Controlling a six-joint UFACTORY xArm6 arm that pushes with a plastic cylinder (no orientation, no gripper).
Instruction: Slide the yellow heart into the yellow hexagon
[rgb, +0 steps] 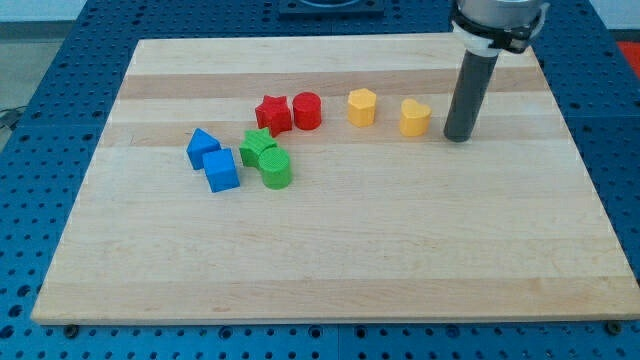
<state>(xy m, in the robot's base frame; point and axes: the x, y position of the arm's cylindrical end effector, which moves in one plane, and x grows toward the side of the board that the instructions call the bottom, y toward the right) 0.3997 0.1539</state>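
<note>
My tip (459, 137), no gripper, stands just right of yellow heart (415, 117); yellow hexagon (361, 107) left.

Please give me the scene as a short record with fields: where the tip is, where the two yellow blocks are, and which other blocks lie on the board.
tip: my tip is just to the view's right of the yellow heart, a narrow gap between them
yellow heart: right of the yellow hexagon, apart from it
yellow hexagon: right of the red cylinder
red blocks: red star and red cylinder, close together
green blocks: green star, green cylinder
blue blocks: two, farthest left
surface: wooden board
</note>
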